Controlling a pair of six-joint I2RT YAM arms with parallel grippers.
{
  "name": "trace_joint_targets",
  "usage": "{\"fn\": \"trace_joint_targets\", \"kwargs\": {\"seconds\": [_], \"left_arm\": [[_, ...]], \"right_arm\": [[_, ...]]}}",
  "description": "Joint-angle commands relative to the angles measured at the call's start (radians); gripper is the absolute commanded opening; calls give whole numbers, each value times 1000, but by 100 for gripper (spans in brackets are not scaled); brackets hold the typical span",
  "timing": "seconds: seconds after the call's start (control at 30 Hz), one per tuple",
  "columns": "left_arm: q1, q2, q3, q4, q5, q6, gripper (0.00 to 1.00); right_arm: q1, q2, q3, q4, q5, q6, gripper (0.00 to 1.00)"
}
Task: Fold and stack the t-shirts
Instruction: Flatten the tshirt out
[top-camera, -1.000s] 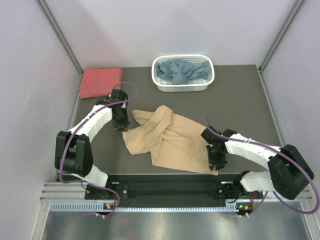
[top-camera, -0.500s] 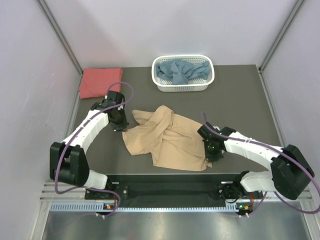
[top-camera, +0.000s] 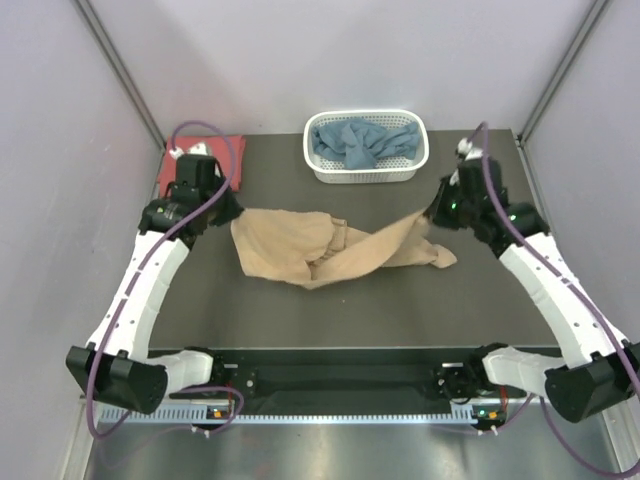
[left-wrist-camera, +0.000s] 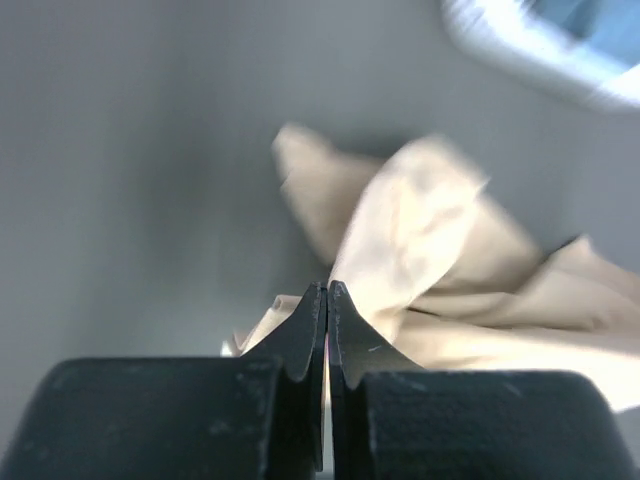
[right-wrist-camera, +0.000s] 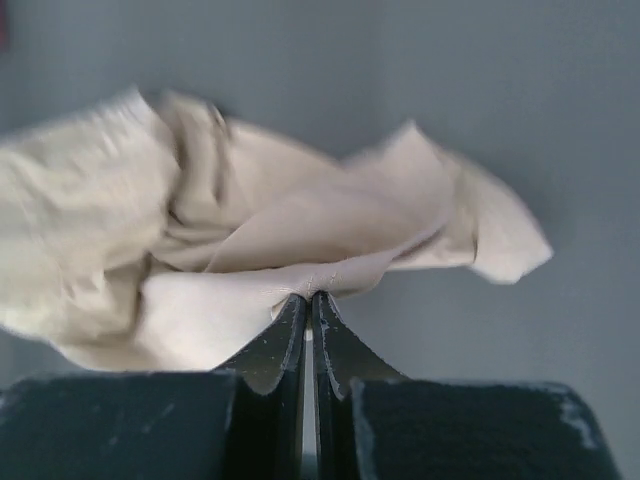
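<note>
Left gripper (left-wrist-camera: 327, 292): jaws are pressing together on an edge of the tan t-shirt (top-camera: 320, 250), to the front-left of the basket (top-camera: 365, 178).
Right gripper (right-wrist-camera: 308, 297): jaws are pinching a thin fold of the same shirt, to the front-right of the basket.
Tan t-shirt: hanging bunched and twisted between the 2 grippers, in front of the basket, its middle sagging toward the bench (top-camera: 400, 300).
Coral-red t-shirt (top-camera: 166, 178): lying folded, left of the basket, partly hidden by the left arm.
Dusty blue t-shirt (top-camera: 360, 140): lying crumpled inside the basket.
Risk 1: both pinches are looking shallow, so pulling apart could be tugging the cloth free.
Risk 2: the twist is likely trapping creases if laid down like this.
Risk 3: the left arm is passing over the coral-red t-shirt and could be dragging it.
</note>
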Motion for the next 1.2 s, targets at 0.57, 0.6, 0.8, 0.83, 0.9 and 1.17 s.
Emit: {"fn": "trace_joint_targets", "kwargs": {"seconds": [0.57, 0.6, 0.8, 0.83, 0.9, 1.17], "left_arm": [[17, 196, 847, 110, -168, 57, 0], [17, 193, 862, 120, -168, 60, 0], [17, 116, 898, 276, -148, 102, 0], [17, 107, 902, 296, -142, 104, 0], [17, 84, 925, 353, -122, 110, 0], [10, 1, 1040, 466, -4, 153, 0]], "right_arm": [[-247, 205, 849, -28, -57, -132, 0], [-247, 205, 864, -22, -60, -128, 0], [-247, 174, 978, -21, -92, -106, 0], [-247, 148, 981, -20, -107, -108, 0], [-247, 119, 981, -20, -121, -106, 0], [-247, -97, 947, -18, -177, -118, 0]]}}
